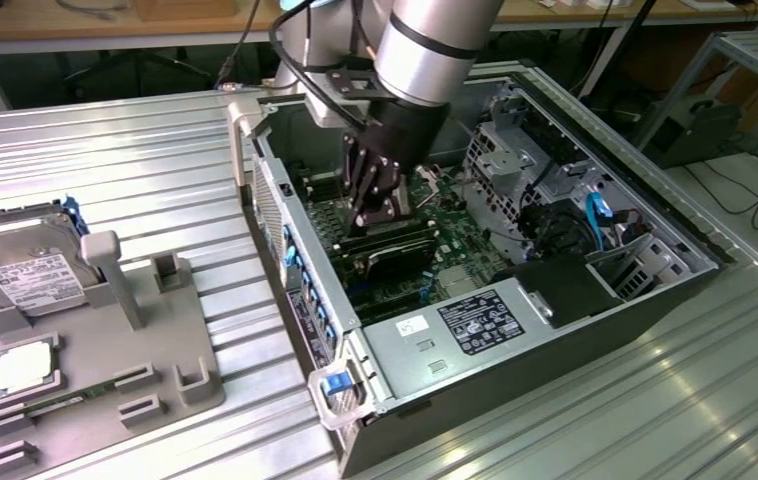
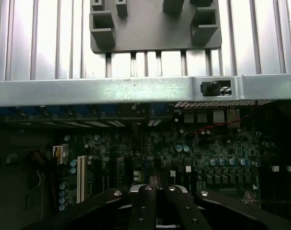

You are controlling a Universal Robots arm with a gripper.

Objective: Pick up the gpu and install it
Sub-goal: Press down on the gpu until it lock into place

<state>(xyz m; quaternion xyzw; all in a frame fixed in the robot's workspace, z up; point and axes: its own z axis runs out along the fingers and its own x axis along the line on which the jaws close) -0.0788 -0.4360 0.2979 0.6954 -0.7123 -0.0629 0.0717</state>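
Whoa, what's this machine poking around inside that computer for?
A robot arm has lowered its hand into an open computer case lying on its side on a metal table. The hand is shut and sits right over a black gpu on the green motherboard, apparently fitting it in place. Whether the card is fully seated can't be told. Beside the case, a grey holder keeps a hard drive and a CPU chip.

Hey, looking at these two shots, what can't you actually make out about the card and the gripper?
- Whether the gpu is seated in its slot: exterior view, the gripper covers that edge.
- What the shut fingers pinch: wrist view, cut off by the picture's edge.
- Printing on the power supply label: exterior view, too small.
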